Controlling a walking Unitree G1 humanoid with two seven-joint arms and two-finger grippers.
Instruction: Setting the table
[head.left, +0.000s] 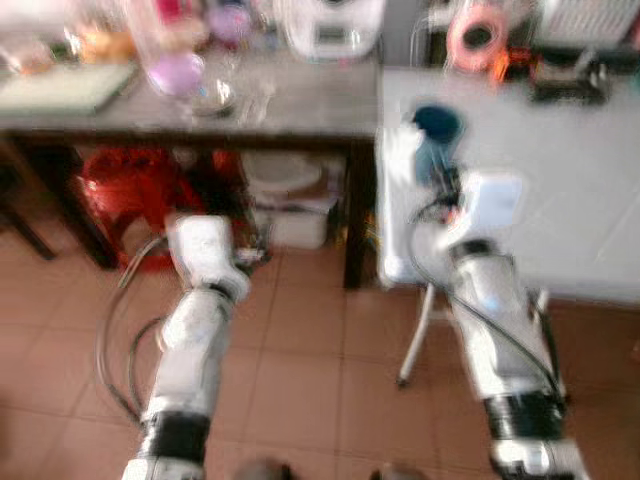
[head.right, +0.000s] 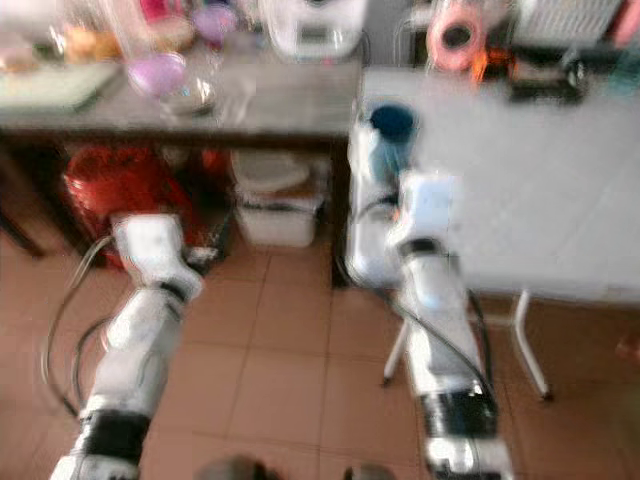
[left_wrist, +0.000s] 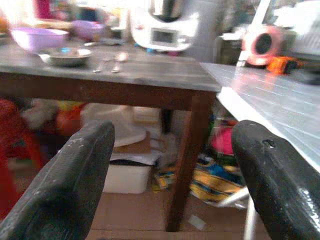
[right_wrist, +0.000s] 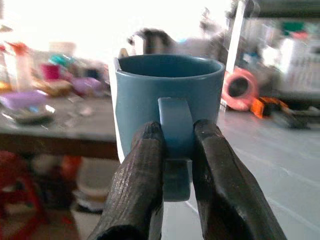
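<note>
Gripped a blue mug by its handle in the right end effector, both black fingers pinched against the handle's sides, mug upright with its mouth up. Held it at the near left corner of the white table, above the table's edge, seen as a dark blue round rim in the blurred head view. Hung the left end effector just above table height over the tiled floor, fingers spread wide apart with nothing between them, pointed toward the dark wooden table on the left. Carried on that wooden table: a purple bowl, a small metal dish, spoons lying beside the dish, and a white kitchen appliance at the far right end. Stored beneath it: a red stool and a white lidded tub. Placed at the far edge of the white table: a pink tape roll beside an orange tool. Blurred across both head views, so finer detail could not be told.
</note>
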